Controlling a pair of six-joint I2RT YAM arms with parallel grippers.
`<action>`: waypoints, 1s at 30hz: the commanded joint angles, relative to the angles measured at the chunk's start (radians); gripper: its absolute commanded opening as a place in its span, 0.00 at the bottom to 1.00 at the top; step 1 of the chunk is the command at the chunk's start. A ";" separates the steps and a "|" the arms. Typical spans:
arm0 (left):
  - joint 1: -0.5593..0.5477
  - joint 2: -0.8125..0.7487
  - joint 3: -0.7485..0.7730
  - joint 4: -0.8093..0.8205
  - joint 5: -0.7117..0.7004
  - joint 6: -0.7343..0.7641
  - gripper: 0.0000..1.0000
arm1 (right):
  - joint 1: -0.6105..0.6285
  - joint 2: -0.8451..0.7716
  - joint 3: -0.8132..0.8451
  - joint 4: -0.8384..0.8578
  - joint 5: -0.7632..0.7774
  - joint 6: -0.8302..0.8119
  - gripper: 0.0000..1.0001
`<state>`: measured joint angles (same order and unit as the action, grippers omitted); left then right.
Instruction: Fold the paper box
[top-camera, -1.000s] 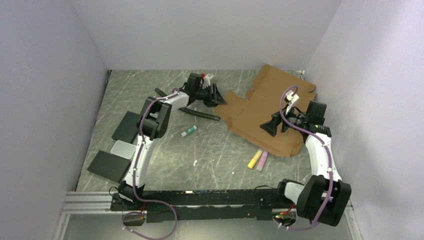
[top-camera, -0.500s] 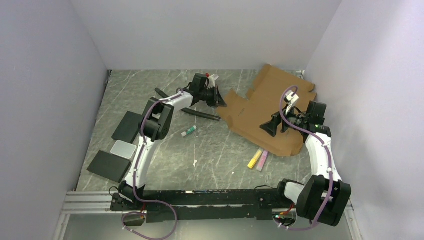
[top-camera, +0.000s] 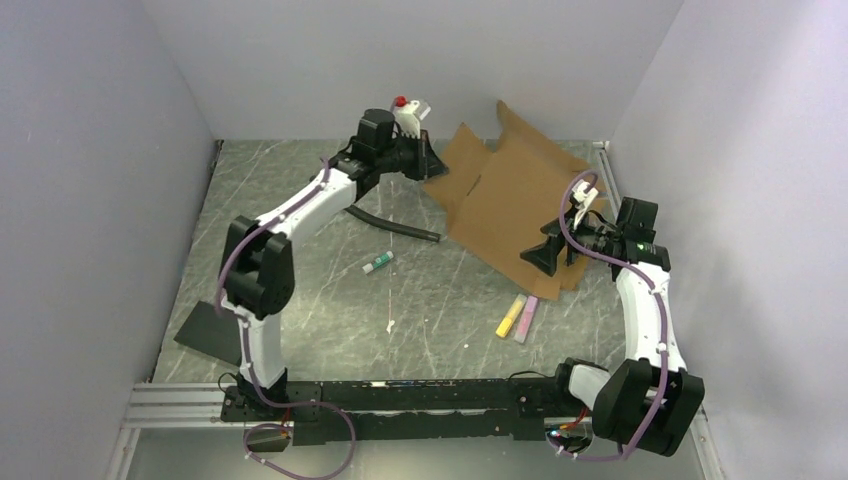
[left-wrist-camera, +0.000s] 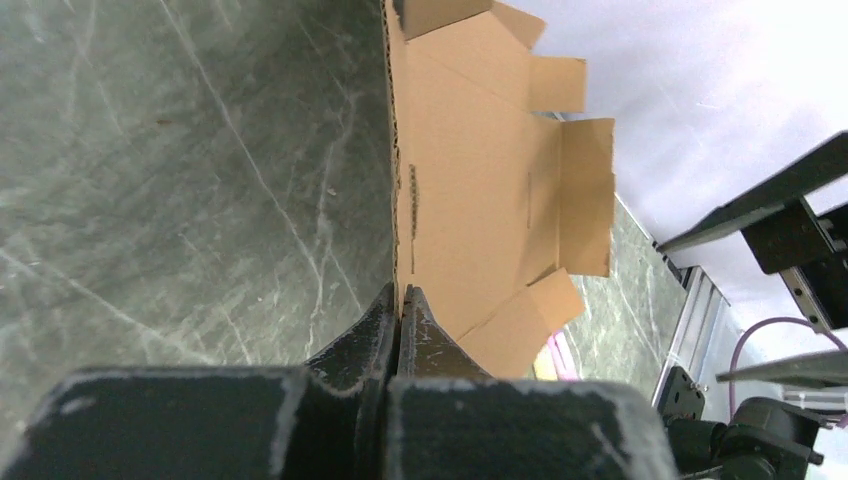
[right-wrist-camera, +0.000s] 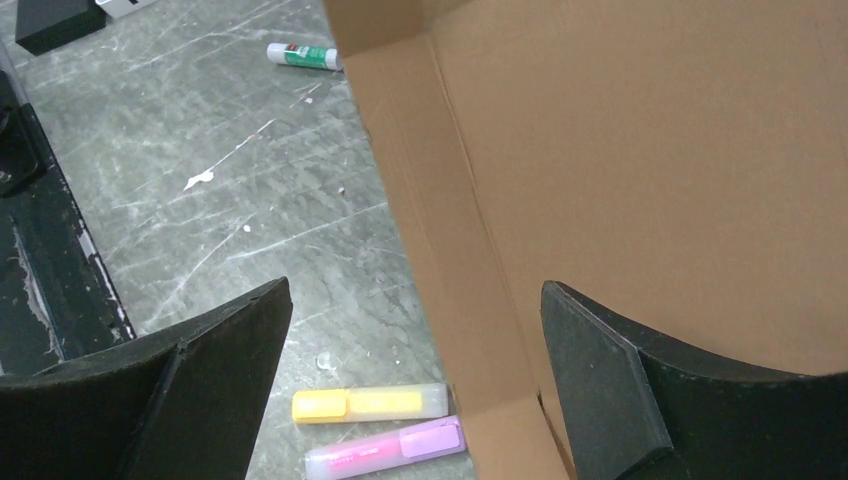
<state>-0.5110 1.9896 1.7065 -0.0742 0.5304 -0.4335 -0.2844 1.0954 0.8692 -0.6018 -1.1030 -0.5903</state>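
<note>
The paper box (top-camera: 510, 195) is a flat brown cardboard sheet with flaps, tilted up off the table at the back right. My left gripper (top-camera: 425, 160) is raised at its left edge and shut on that edge. In the left wrist view the closed fingertips (left-wrist-camera: 400, 295) pinch the sheet's corrugated rim, and the paper box (left-wrist-camera: 470, 200) stretches away from them. My right gripper (top-camera: 548, 255) hangs open at the sheet's near edge. In the right wrist view the paper box (right-wrist-camera: 620, 150) fills the upper right, and the wide-apart right gripper (right-wrist-camera: 416, 288) straddles its left edge without touching it.
A yellow highlighter (top-camera: 509, 318) and a pink highlighter (top-camera: 527, 320) lie just in front of the cardboard. A small white-ended green tube (top-camera: 378, 262) and a black strip (top-camera: 395, 225) lie mid-table. A black pad (top-camera: 210, 330) sits at the left. Walls enclose three sides.
My left gripper closed on the cardboard's left edge, then rose and moved back, lifting the sheet from flat to tilted. The right gripper has barely moved.
</note>
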 joint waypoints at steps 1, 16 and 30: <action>0.005 -0.143 -0.056 -0.066 -0.063 0.145 0.00 | 0.002 -0.012 0.079 -0.073 -0.058 -0.076 1.00; 0.080 -0.264 -0.015 -0.350 -0.117 0.104 0.00 | 0.046 0.061 0.169 -0.196 -0.026 -0.135 1.00; 0.198 -0.342 -0.054 -0.401 0.020 0.049 0.00 | 0.199 0.123 0.167 -0.375 0.142 -0.510 1.00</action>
<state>-0.3416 1.7462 1.6386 -0.4500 0.4786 -0.4011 -0.1421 1.2079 0.9985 -0.8490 -0.9943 -0.8169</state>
